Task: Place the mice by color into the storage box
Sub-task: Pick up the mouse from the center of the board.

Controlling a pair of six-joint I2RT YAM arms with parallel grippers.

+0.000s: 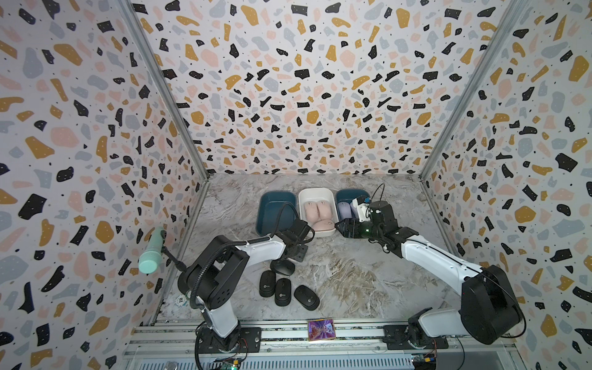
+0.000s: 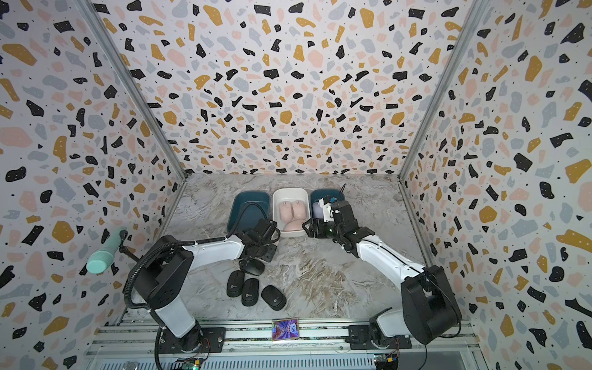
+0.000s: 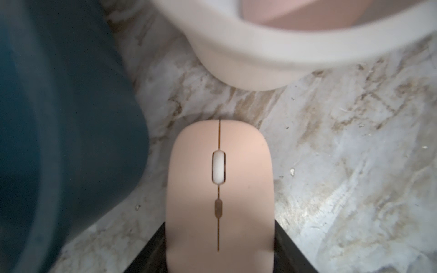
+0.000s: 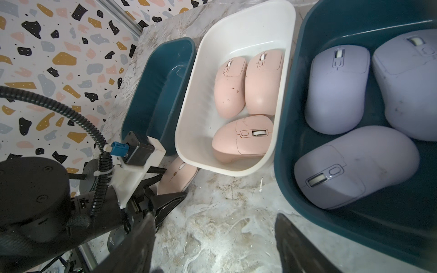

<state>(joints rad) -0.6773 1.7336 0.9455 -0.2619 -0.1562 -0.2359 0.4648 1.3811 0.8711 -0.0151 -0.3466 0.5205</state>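
My left gripper (image 3: 220,236) is closing on a pale pink mouse (image 3: 220,179), which rests on the table just in front of the white storage box (image 3: 272,54); the right wrist view shows the same mouse (image 4: 177,179). The white box (image 1: 315,191) holds three pink mice (image 4: 241,139). Three lilac mice (image 4: 335,89) lie in the right teal box (image 4: 331,23), and the left teal box (image 1: 275,209) holds nothing. Several black mice (image 1: 283,296) lie on the table near the left arm. My right gripper (image 4: 212,236) is open and empty in front of the right teal box.
A mint green cylinder (image 1: 152,251) sticks out from the left wall on a bracket. A small coloured screen (image 1: 321,329) sits on the front rail. Patterned walls close in the marble table (image 1: 368,282) on three sides.
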